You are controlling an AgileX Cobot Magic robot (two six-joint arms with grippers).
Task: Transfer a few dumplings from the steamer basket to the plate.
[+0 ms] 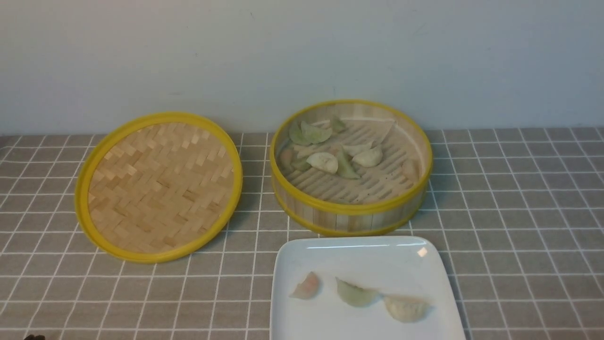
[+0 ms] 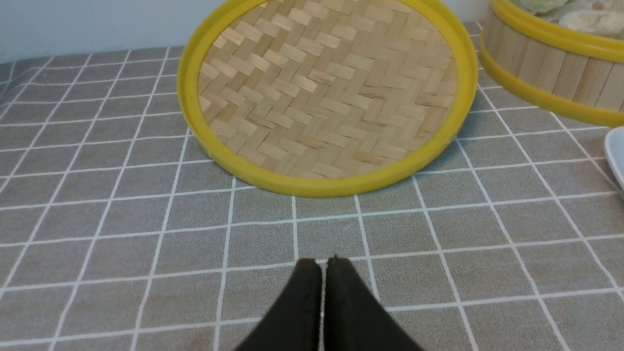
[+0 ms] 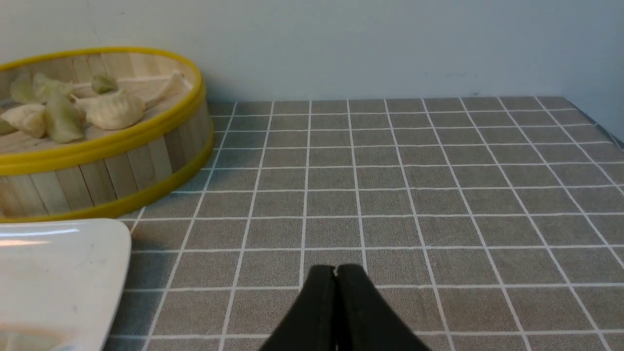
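Note:
The steamer basket (image 1: 351,210) stands at the middle back of the table and holds several green and cream dumplings (image 1: 323,162). The white square plate (image 1: 358,252) lies in front of it with three dumplings in a row: a pinkish one (image 1: 306,286), a green one (image 1: 355,293) and a cream one (image 1: 406,308). My left gripper (image 2: 321,263) is shut and empty above the cloth, short of the woven lid. My right gripper (image 3: 335,269) is shut and empty above the cloth, right of the plate (image 3: 53,273) and basket (image 3: 102,170).
A shallow woven bamboo lid (image 1: 159,186) with a yellow rim lies left of the basket, tilted against the wall; it also shows in the left wrist view (image 2: 326,92). A grey checked cloth (image 1: 519,226) covers the table. A pale wall stands behind.

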